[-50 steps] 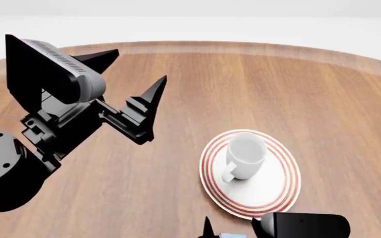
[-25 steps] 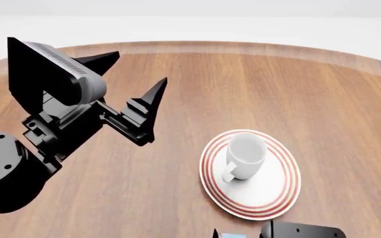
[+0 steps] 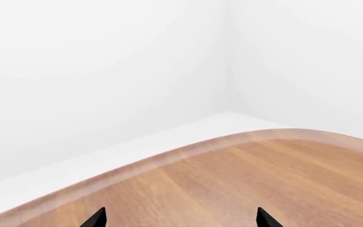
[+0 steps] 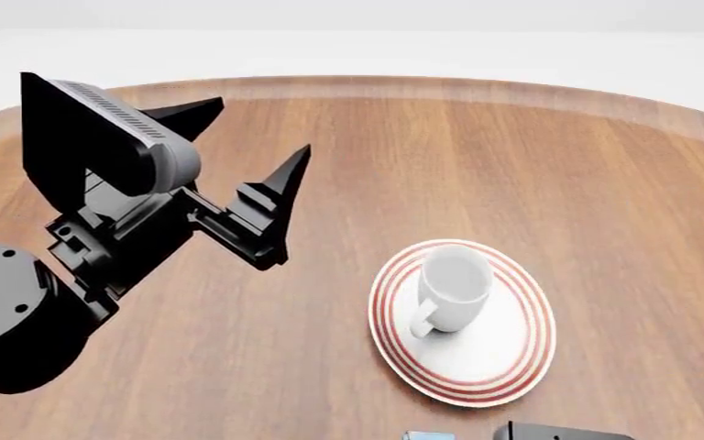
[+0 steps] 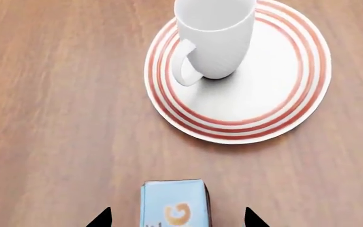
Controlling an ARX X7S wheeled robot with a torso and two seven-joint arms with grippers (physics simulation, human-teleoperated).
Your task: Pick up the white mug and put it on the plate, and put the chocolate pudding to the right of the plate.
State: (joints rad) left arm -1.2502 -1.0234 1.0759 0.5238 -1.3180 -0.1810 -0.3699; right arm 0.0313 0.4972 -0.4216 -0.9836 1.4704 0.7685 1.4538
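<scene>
The white mug (image 4: 455, 288) stands upright on the plate (image 4: 513, 353), its handle toward the near left. The chocolate pudding (image 5: 172, 203) lies on the wooden worktop (image 4: 475, 165) near the plate's near edge, apart from it, clear of the spread fingertips of the right hand (image 5: 172, 218). The left hand (image 4: 248, 147) hangs over the worktop's far left, fingers spread and holding nothing.
</scene>
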